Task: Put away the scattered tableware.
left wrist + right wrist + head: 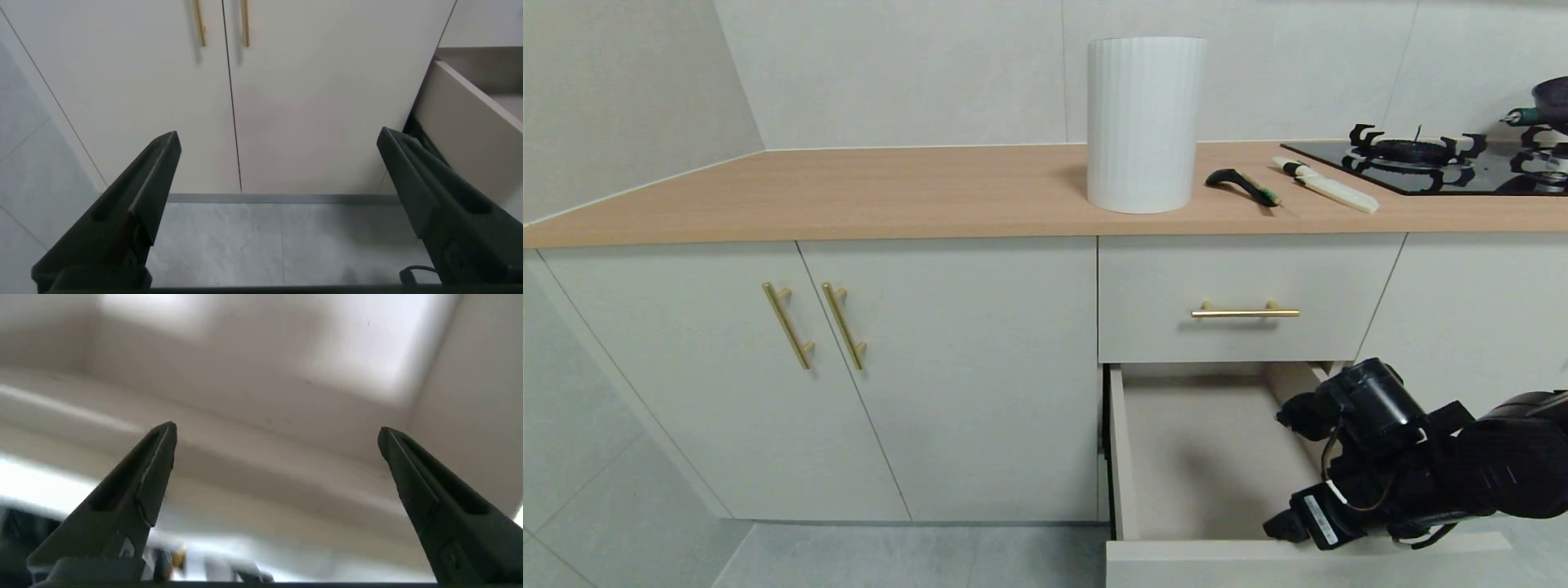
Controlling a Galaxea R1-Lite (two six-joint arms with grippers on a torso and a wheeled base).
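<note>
Two pieces of tableware lie on the wooden counter [890, 192] to the right of a tall white ribbed canister [1146, 122]: a black-handled utensil with a green part [1243, 186] and a white knife [1327, 184]. Below them the lower drawer [1209, 457] stands pulled out, and nothing lies on the part of its floor that I can see. My right arm [1380, 457] hangs over the drawer's front right corner. Its gripper [278, 441] is open, holds nothing and faces pale drawer surfaces. My left gripper [278, 143] is open and holds nothing, low before the cabinet doors [237, 82].
A gas hob [1437, 163] fills the counter's right end, with a dark pan [1553, 90] at the edge. The upper drawer [1245, 298] is closed. Double doors with brass handles [813, 322] are to the left. The open drawer's side [482, 106] juts out over grey floor tiles [278, 245].
</note>
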